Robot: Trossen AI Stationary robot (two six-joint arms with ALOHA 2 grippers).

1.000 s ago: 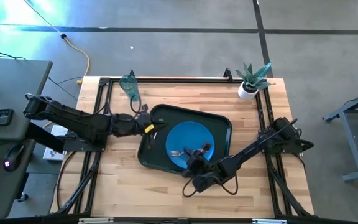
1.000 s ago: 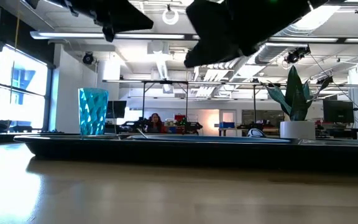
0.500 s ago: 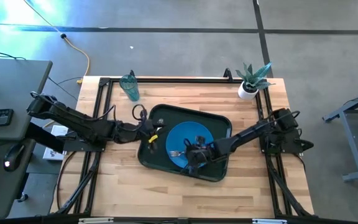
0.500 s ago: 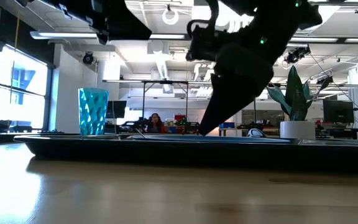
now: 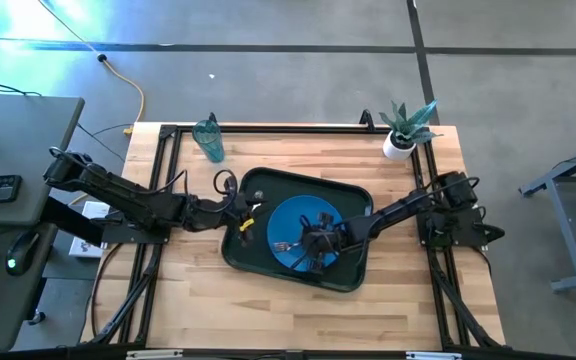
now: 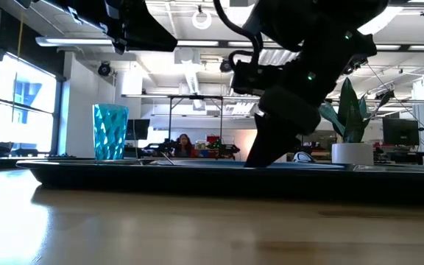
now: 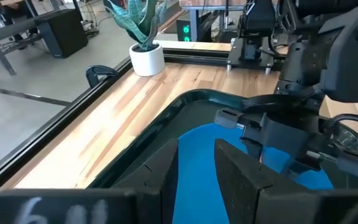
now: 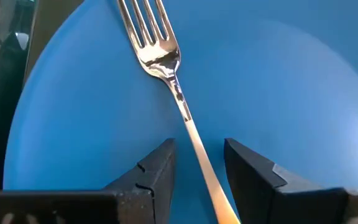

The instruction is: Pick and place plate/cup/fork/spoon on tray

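The dark tray (image 5: 258, 185) lies mid-table with the blue plate (image 5: 303, 212) on it. The fork (image 5: 286, 245) lies flat on the plate, tines toward the table's left. My right gripper (image 5: 315, 248) is open and low over the plate, one finger on each side of the fork's handle (image 8: 194, 140). I see no touch. My left gripper (image 5: 243, 213) is over the tray's left rim, open by a narrow gap (image 7: 196, 149) with nothing in it. A small orange-yellow piece (image 5: 246, 222) shows by its tips. I cannot tell whether it is the spoon. The teal cup (image 5: 208, 140) stands on the table at far left.
A white pot with a green plant (image 5: 400, 135) stands at the table's far right corner. Black rails run along the table's left, right and far edges. Bare wood lies between the tray and the table's near edge. The two grippers are close together over the tray.
My right gripper has dropped low over the plate and tipped down over the fork's handle. My left gripper has gone a little toward the near edge along the tray's left rim, and the orange-yellow piece moved with it.
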